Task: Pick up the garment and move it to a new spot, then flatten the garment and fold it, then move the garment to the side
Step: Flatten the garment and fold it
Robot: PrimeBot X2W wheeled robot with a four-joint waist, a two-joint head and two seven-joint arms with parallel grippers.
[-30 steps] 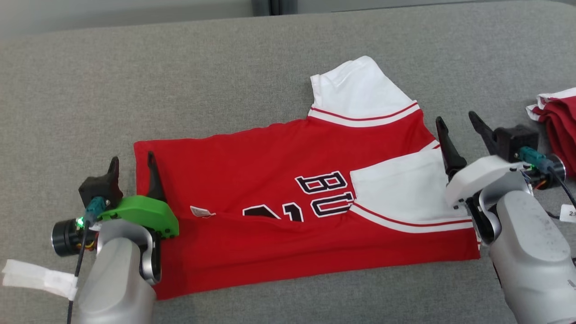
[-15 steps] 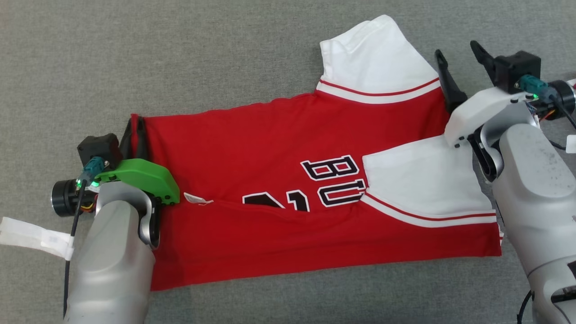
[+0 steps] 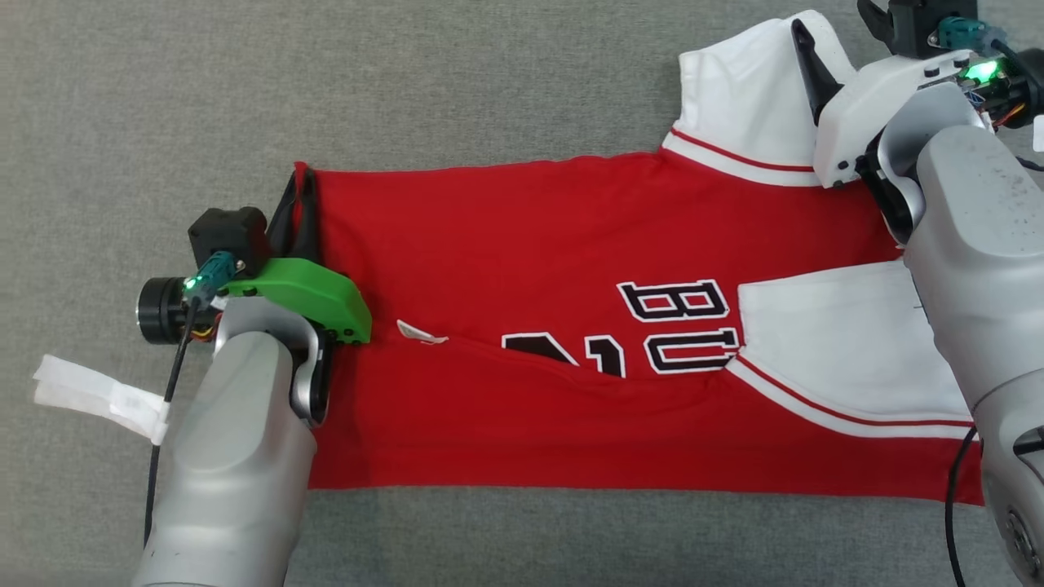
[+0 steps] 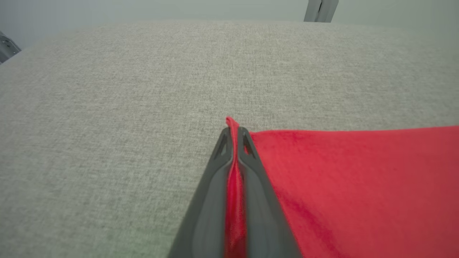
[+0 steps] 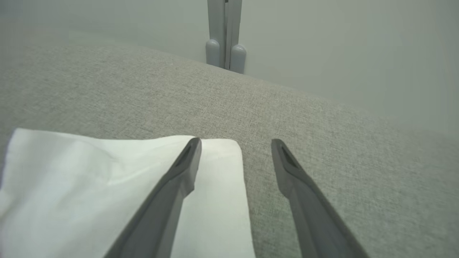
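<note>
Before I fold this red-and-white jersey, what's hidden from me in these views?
- Head view: black lettering on the red-and-white jersey, partly tucked under a red fold.
- Head view: jersey's right edge, behind the grey right forearm.
- Head view: small white tag, print too small.
- Left wrist view: depth of the left gripper's pinch, hidden between its dark fingers.

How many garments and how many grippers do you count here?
Garments: 1, the jersey
Grippers: 2, the left gripper shut on the jersey's corner, the right gripper open
Total: 3
</note>
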